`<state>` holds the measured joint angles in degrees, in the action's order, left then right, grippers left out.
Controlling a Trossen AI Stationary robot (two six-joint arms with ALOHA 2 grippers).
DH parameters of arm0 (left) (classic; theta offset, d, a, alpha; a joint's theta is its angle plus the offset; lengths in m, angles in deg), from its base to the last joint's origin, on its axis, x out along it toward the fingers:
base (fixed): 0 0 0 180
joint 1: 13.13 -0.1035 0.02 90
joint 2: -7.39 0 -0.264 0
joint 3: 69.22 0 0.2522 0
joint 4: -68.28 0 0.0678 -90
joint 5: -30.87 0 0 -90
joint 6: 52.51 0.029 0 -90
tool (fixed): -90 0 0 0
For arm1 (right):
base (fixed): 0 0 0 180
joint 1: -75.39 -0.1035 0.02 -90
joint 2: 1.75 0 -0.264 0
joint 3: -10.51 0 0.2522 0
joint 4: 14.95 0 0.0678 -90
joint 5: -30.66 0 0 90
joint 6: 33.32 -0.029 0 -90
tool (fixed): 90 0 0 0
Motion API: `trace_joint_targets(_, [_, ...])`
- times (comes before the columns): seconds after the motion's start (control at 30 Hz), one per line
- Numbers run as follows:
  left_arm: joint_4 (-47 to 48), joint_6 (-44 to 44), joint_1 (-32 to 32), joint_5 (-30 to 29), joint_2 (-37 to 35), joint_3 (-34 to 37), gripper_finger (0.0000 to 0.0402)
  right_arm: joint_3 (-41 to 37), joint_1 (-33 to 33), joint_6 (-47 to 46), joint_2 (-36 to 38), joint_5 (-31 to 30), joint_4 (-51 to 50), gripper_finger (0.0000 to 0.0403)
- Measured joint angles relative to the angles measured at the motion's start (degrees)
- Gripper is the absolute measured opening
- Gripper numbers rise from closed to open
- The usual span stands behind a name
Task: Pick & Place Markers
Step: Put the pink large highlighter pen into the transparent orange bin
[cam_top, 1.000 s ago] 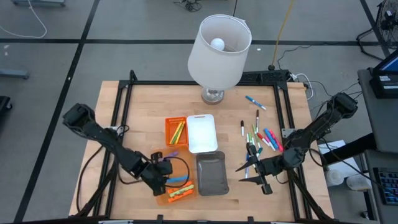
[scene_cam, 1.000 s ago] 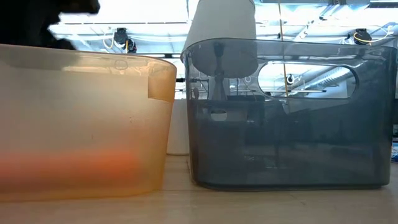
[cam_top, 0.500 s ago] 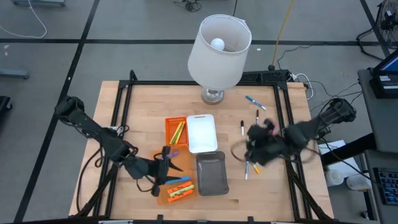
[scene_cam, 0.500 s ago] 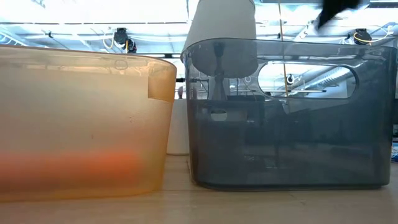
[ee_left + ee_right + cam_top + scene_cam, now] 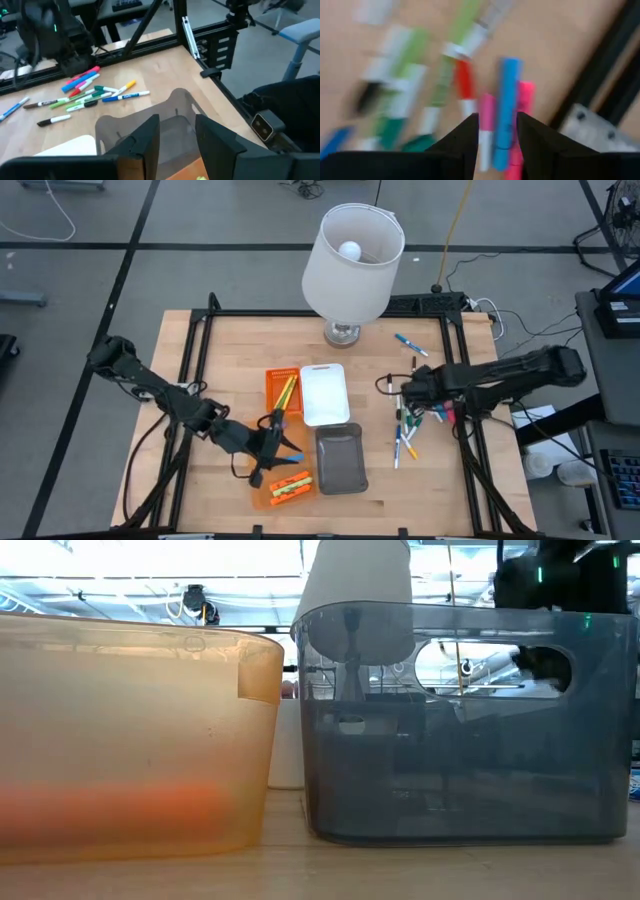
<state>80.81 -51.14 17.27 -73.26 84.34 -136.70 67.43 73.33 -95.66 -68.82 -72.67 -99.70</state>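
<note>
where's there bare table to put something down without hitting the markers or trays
Bare wood lies along the left side of the table, left of the orange tray, and between the white tray and the loose markers. The right side is crowded: markers lie under the right gripper. The left gripper hangs by the near trays.

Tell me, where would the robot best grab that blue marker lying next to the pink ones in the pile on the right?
Probably across the middle of the blue marker, coming straight down from above. It lies flat on the table, and its long thin barrel suits a pinch across the width. A pink marker touches one side, so fingers may nudge it. The right gripper hovers over it with a gap between its fingers.
</note>
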Motion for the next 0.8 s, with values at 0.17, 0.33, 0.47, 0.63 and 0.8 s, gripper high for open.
trace_joint_targets(0.17, [0.16, -0.03, -0.27, 0.42, 0.0, 0.01, 0.0129, -7.64, 4.9, -0.82, 0.61, -2.17, 2.68, 0.0088])
trace_joint_targets(0.33, [0.2, -0.2, -0.27, 0.4, 0.0, 0.02, 0.0129, -8.99, 7.1, 0.23, -0.59, -3.34, 4.01, 0.0035])
trace_joint_targets(0.47, [0.44, -0.37, -0.27, 0.4, 0.0, 0.02, 0.0129, -8.99, 7.52, 0.65, -2.15, -3.12, 3.81, 0.0004])
trace_joint_targets(0.63, [1.04, -0.43, -0.27, 0.38, 0.0, 0.02, 0.0129, -8.99, 8.53, 1.34, -5.39, -2.35, 3.63, 0.0006])
trace_joint_targets(0.8, [1.18, -0.63, -0.27, 0.35, 0.0, 0.02, 0.0129, -8.99, 8.89, 2.07, -10.31, -1.12, 4.49, 0.0003])
